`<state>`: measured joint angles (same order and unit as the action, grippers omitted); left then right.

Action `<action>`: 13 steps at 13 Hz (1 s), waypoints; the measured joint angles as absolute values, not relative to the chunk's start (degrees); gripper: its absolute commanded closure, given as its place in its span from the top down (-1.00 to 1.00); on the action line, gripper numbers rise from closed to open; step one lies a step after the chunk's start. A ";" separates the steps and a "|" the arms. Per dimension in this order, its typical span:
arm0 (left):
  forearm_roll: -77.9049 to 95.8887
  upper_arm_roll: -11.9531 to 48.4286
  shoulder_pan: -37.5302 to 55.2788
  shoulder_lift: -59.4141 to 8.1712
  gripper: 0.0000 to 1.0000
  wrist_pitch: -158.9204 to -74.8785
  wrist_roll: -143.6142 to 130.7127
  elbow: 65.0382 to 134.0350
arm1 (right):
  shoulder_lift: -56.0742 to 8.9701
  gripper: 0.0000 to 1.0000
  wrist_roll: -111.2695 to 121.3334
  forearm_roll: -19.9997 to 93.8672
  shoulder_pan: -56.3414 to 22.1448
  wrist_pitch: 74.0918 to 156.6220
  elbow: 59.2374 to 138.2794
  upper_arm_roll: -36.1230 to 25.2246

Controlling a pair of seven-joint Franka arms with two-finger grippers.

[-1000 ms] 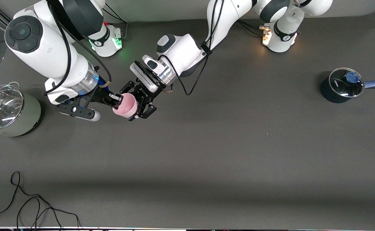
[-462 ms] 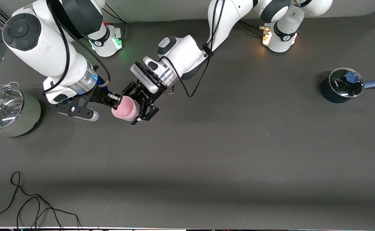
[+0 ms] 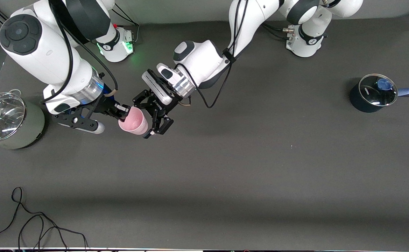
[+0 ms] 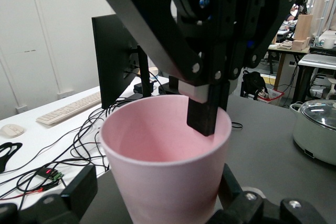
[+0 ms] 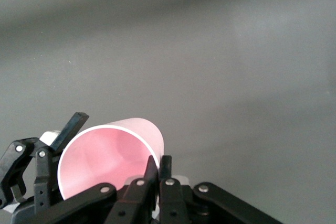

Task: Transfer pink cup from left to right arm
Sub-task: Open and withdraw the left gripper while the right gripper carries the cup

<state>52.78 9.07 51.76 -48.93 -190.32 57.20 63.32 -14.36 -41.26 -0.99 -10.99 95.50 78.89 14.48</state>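
Observation:
The pink cup (image 3: 133, 121) is up in the air over the table, toward the right arm's end, upright. My right gripper (image 3: 123, 112) is shut on its rim, one finger inside and one outside, as the right wrist view shows (image 5: 159, 165). My left gripper (image 3: 144, 118) is open, its jaws standing apart on either side of the cup's lower body. In the left wrist view the cup (image 4: 168, 171) fills the middle between my open left gripper (image 4: 157, 200), and the right gripper's finger (image 4: 203, 115) dips into the cup.
A grey-green pot with a glass lid (image 3: 8, 120) stands at the right arm's end of the table. A dark blue saucepan with a glass lid (image 3: 373, 93) stands at the left arm's end. A black cable (image 3: 33, 224) lies near the front edge.
My left gripper's jaws have opened off the cup. The right gripper, shut on the rim, has drawn the cup slightly toward the right arm's end.

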 measured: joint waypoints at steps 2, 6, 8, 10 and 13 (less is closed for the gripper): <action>52.68 9.04 50.65 -47.46 1.00 -186.69 57.24 64.26 | -14.51 -1.00 -37.90 -1.00 -10.32 95.95 78.31 14.25; 48.97 8.49 44.21 -39.64 1.00 -174.00 57.33 71.30 | -14.53 -1.00 -27.56 -1.19 -4.95 95.45 77.76 13.76; 46.36 8.31 39.48 -33.24 1.00 -163.89 57.33 77.07 | -14.53 -1.00 -23.68 -1.19 -2.76 95.44 77.76 13.72; 43.89 8.03 34.24 -27.03 1.00 -151.19 57.31 81.45 | -14.53 -1.00 -20.95 -1.25 -1.88 95.31 77.76 13.29; 38.23 7.68 23.67 -20.44 1.00 -129.22 57.26 83.64 | -14.54 -1.00 -12.06 -1.42 -1.26 94.61 77.79 9.22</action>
